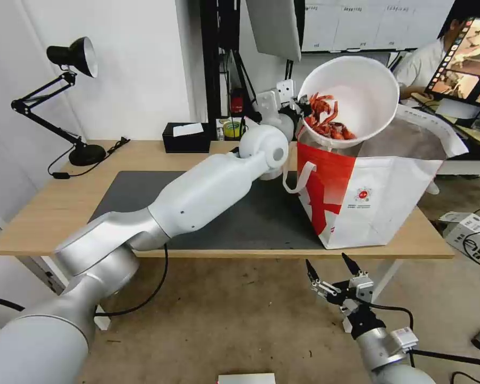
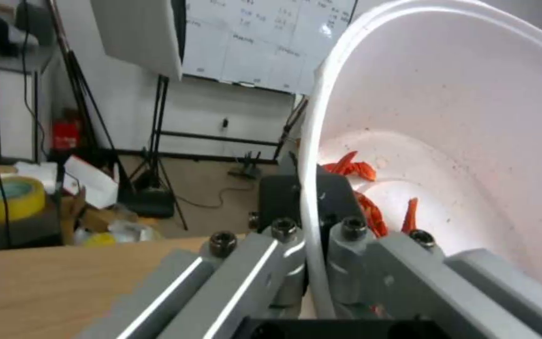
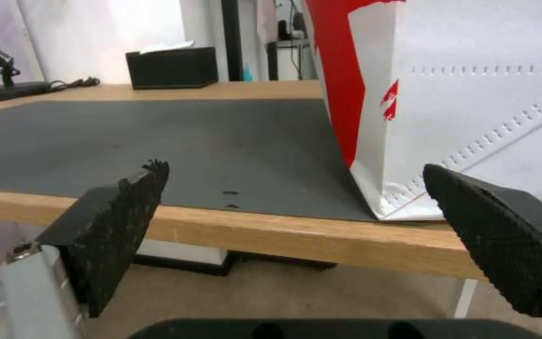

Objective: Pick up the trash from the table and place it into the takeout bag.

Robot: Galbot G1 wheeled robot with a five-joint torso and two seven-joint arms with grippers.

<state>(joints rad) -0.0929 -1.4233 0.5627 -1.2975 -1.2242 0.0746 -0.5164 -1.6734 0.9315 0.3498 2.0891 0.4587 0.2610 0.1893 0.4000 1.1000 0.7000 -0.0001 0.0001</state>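
Though the takeout bag (image 1: 378,192) carries a small round logo (image 1: 363,194) with tiny print beneath it, none of that writing can be read, and the whiteboard notes in the left wrist view are just as illegible. The left arm reaches out long across the dark mat (image 1: 138,192) of the table (image 1: 42,213), its wrist turned so that the white bowl (image 1: 357,96) tips steeply on its side. The left gripper (image 2: 308,207) is clamped on the bowl's rim, one finger inside and one outside. Red crayfish shells (image 1: 325,120) lie heaped in the bowl's low side, close to the gripper. The bowl hangs over the bag's open mouth, just beyond the gripper, its lower edge at the bag's near rim. The right gripper (image 1: 330,272) waits low, in front of the table edge, its black fingers spread wide with nothing between them; the bag's corner stands just ahead of it.
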